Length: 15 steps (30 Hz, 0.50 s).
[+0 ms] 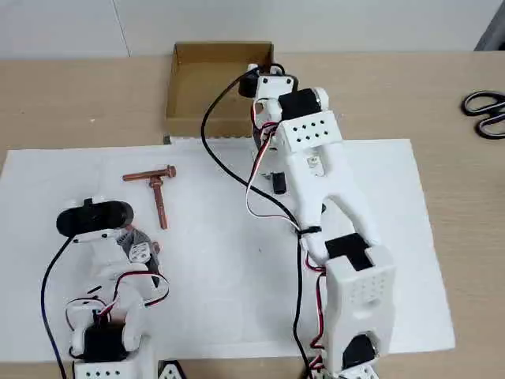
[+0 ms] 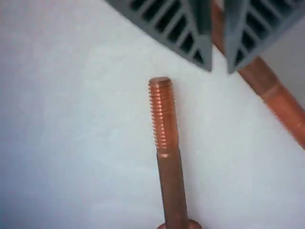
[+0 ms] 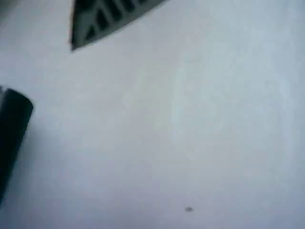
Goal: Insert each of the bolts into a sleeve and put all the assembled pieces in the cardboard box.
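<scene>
Three copper bolts lie on the white paper, one crosswise (image 1: 150,175) and one lengthwise (image 1: 160,204), their heads close together, and the third partly hidden under my left gripper. My left gripper (image 2: 219,67) is slightly open and holds nothing. It hovers just short of the bolts, with one threaded bolt (image 2: 164,143) below its tips and the third bolt (image 2: 276,95) running behind them. A black sleeve (image 1: 278,183) lies on the paper under my right arm, and the same sleeve (image 3: 12,138) sits off to the side of one right finger (image 3: 105,21). That gripper is open and grips nothing. The cardboard box (image 1: 201,87) stands at the back.
The white paper (image 1: 213,284) covers the middle of the wooden table. My right arm (image 1: 316,158) stretches from the front edge up to the box's near right corner. Scissors (image 1: 485,110) lie at the far right edge.
</scene>
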Each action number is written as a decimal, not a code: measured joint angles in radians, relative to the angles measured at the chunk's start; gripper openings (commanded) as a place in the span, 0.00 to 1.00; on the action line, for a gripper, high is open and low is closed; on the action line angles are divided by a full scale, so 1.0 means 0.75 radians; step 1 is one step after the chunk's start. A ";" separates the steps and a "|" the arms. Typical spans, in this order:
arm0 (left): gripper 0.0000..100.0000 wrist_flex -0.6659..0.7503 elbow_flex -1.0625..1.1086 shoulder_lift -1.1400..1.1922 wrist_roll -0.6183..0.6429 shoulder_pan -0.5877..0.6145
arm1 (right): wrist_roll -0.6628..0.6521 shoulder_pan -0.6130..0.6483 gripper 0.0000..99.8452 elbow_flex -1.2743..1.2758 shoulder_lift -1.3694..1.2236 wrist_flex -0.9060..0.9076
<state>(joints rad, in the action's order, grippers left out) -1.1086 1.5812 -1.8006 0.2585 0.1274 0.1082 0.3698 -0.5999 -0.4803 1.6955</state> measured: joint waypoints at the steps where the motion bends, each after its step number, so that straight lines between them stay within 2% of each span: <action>1: 0.01 0.000 0.000 0.000 0.000 0.000 | 0.000 0.000 0.16 0.000 -0.010 0.000; 15: 0.01 0.078 0.000 0.000 0.000 0.000 | -0.063 0.002 0.16 0.000 -0.133 -0.035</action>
<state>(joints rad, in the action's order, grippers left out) -1.0503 1.5812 -1.8006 0.2585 0.1274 0.0606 0.3713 -0.5999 -0.5800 1.6694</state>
